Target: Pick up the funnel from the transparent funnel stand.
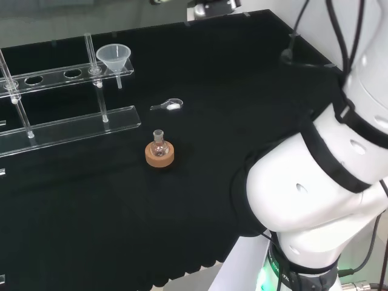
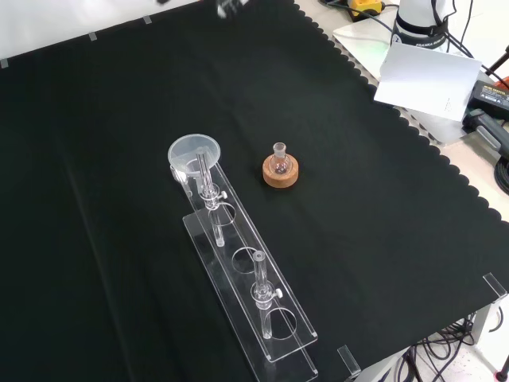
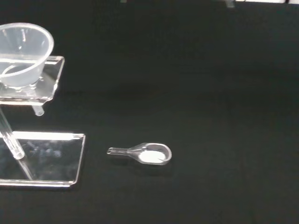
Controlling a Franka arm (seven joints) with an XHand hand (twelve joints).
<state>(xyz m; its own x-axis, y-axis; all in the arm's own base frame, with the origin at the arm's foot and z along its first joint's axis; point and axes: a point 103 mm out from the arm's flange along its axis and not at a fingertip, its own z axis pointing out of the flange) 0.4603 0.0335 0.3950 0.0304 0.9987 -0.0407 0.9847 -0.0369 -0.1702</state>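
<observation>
1. At the left of the head view stands the transparent funnel stand [image 1: 66,97]: a clear base plate on the black cloth [image 1: 200,73], thin upright rods, and an upper shelf pierced with a row of round holes. The shelf sits well above the base so that a funnel's stem can hang free beneath it.
2. The funnel [image 1: 114,59] sits in the end hole at the right of that shelf, cone up and mouth open, its stem poking down through the hole. It rests by its cone alone, so I judge a straight lift upward should free it. Being at the end of the rack, it is open to approach from the side clear of the rods.
3. To its right on the cloth lies a small clear scoop [image 1: 169,107] with something white in its bowl, near the stand's base but apart from it.
4. Nearer the camera, a small round flask [image 1: 159,145] stands upright in a cork ring [image 1: 159,156], which keeps its round bottom from rolling.
5. At the right rise the arm's white links [image 1: 315,182]. I cannot tell whether the hand's fingers are straight or curled. The wrist view looks at the funnel [image 3: 21,53] and scoop [image 3: 149,153] from well off, so I judge the reach has not yet begun.
</observation>
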